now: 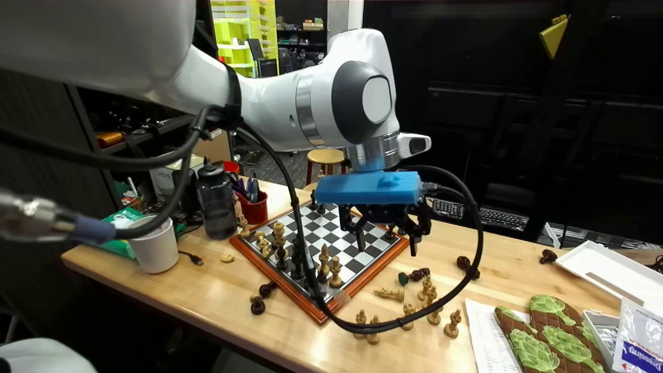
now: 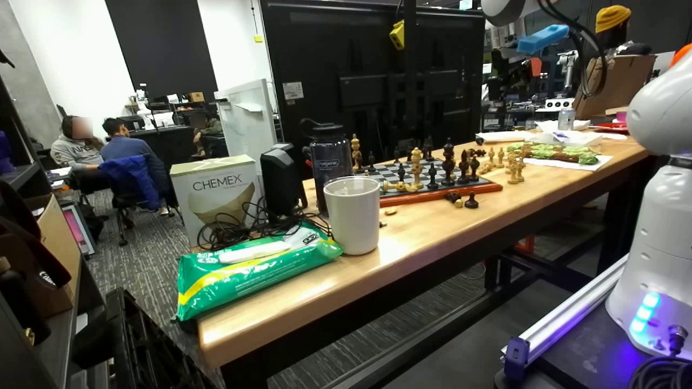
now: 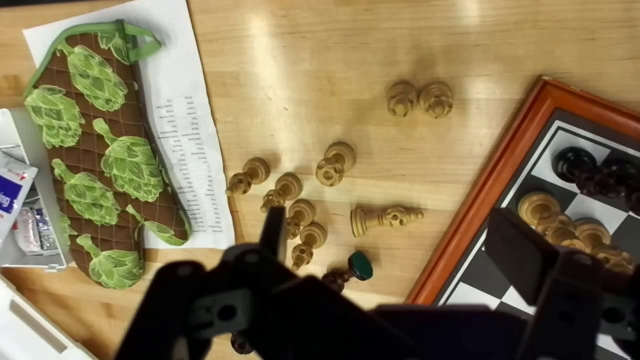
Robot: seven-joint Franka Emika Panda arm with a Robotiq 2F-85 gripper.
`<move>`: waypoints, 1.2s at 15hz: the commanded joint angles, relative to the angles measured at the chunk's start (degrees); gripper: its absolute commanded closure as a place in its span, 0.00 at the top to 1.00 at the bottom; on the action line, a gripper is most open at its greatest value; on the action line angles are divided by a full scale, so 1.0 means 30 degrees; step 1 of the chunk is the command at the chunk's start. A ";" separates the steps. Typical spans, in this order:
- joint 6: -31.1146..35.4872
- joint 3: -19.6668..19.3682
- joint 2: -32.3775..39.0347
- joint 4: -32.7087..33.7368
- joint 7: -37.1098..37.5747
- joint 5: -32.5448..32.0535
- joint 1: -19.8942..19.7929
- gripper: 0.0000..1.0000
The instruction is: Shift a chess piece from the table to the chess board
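Note:
My gripper (image 1: pixel 387 249) is open and empty, above the right edge of the chess board (image 1: pixel 365 274) in an exterior view. In the wrist view the open fingers (image 3: pixel 390 225) span a lying light chess piece (image 3: pixel 385 218), seen well below them. A lying dark piece with a green base (image 3: pixel 360 265) is beside it. Several light pieces stand on the table (image 3: pixel 350 45), including a pair (image 3: pixel 420 99) and one alone (image 3: pixel 335 164). The board's reddish frame (image 3: pixel 444 244) is at the right. Light and dark pieces stand on the board; some are hidden by the right finger.
A green-patterned oven mitt (image 3: pixel 110 150) lies on a paper sheet (image 3: pixel 200 150), beside a white box (image 3: pixel 30 200). A white cup (image 1: pixel 155 246), dark bottle (image 1: pixel 216 199) and red pen cup (image 1: pixel 254 208) stand left of the board. Cables loop around the arm.

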 commanded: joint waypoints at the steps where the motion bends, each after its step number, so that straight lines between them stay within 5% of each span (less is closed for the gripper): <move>1: 0.0458 -0.0085 0.0788 0.0158 0.0003 0.0674 0.0709 1.00; 11: 0.2566 0.0143 0.5339 0.2697 -0.3155 0.6643 0.3537 1.00; 18: 0.1381 0.0973 0.7931 0.6052 -0.4732 0.6556 0.3584 1.00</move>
